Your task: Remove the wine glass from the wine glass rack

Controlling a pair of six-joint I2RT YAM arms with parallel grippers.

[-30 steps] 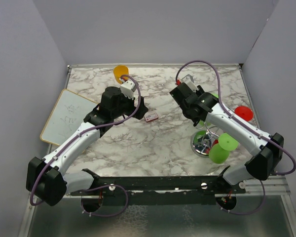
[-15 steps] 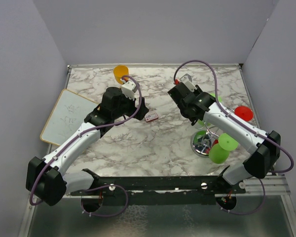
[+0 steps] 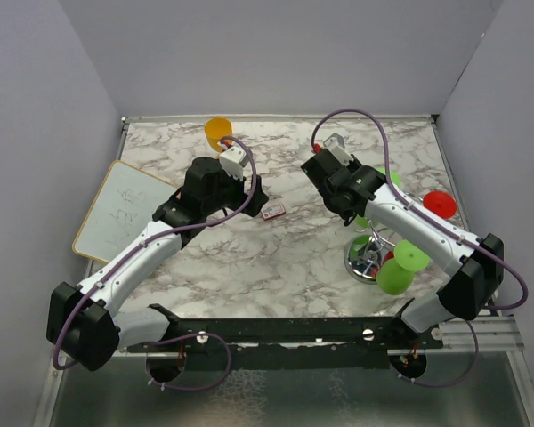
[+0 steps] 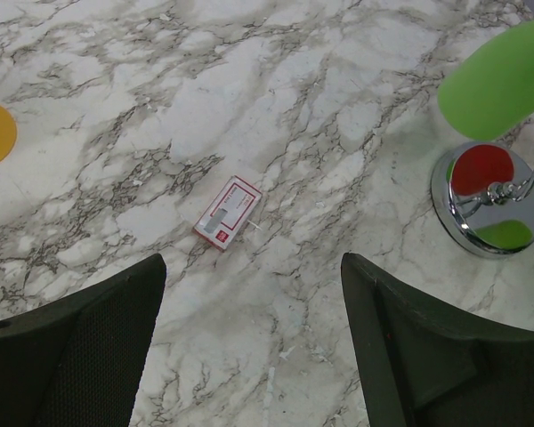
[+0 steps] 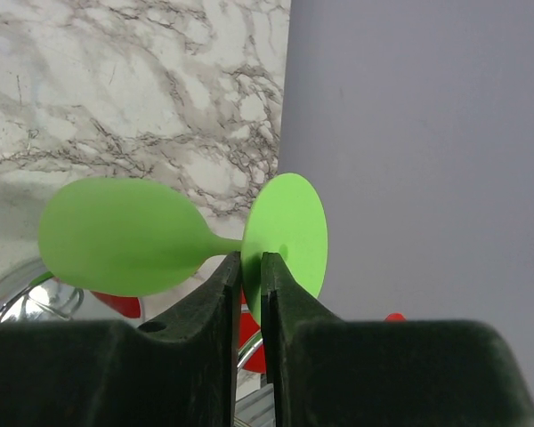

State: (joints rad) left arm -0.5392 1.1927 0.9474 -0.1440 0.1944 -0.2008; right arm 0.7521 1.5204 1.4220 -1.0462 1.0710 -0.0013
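Note:
The chrome wine glass rack stands at the right on its round shiny base point(image 3: 365, 262), which also shows in the left wrist view point(image 4: 489, 200). My right gripper point(image 5: 251, 258) is shut on the flat foot of a green wine glass point(image 5: 289, 222) that lies sideways, bowl to the left. From above, only a green sliver of that glass point(image 3: 388, 174) shows beside the gripper point(image 3: 378, 189). A second green glass point(image 3: 396, 271) and a red glass point(image 3: 440, 202) hang on the rack. My left gripper point(image 4: 252, 267) is open and empty above the marble, left of the rack point(image 3: 247, 191).
A small red and white card point(image 3: 272, 212) lies mid-table, just beyond the left fingers point(image 4: 228, 212). An orange cup point(image 3: 218, 132) sits at the back. A whiteboard point(image 3: 125, 212) lies at the left edge. Grey walls close three sides, with the right wall close behind the held glass.
My right wrist has shifted slightly left and back, and the gripper has closed on the green glass. The left arm has not moved.

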